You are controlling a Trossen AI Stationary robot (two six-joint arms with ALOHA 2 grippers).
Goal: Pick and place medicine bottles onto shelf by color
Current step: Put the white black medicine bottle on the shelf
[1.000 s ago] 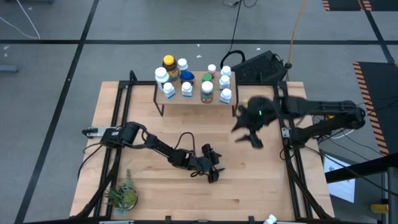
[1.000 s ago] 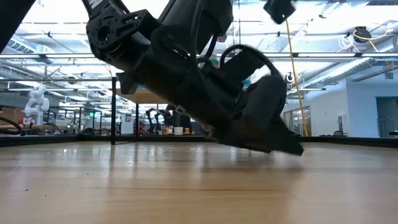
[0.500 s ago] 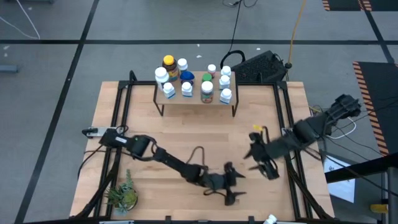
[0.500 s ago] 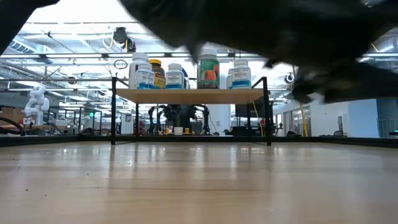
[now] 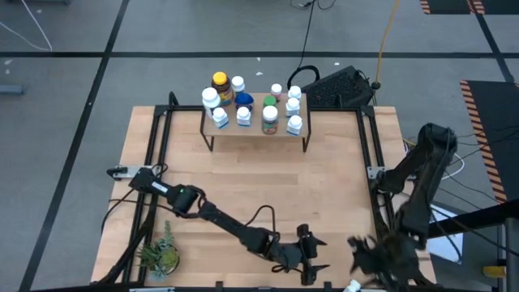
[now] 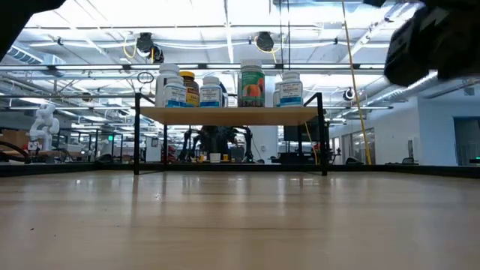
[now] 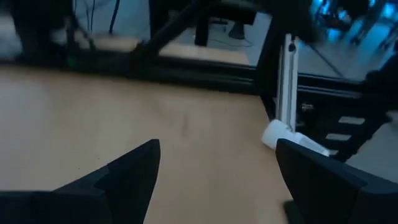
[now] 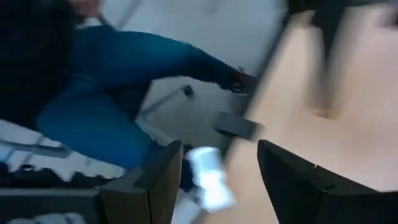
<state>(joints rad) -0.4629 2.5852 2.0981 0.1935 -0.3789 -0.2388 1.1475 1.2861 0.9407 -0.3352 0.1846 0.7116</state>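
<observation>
Grey taped floor around the desk (image 5: pixel 243 195). High view: medicine bottles (image 5: pixel 243 109) stand on the shelf (image 5: pixel 251 128) at the far edge; one white bottle (image 5: pixel 351 285) lies off the near right corner. Left gripper (image 5: pixel 308 255) and right gripper (image 5: pixel 375 261) both reach there; collision risk.
Low view: shelf rows intact.
Left wrist view: fingers (image 7: pixel 127 171) spread, nothing held, bottle on its side ahead; may roll.
Right wrist view: fingers (image 8: pixel 292 171) apart, empty, person's legs (image 8: pixel 118 93) close.
</observation>
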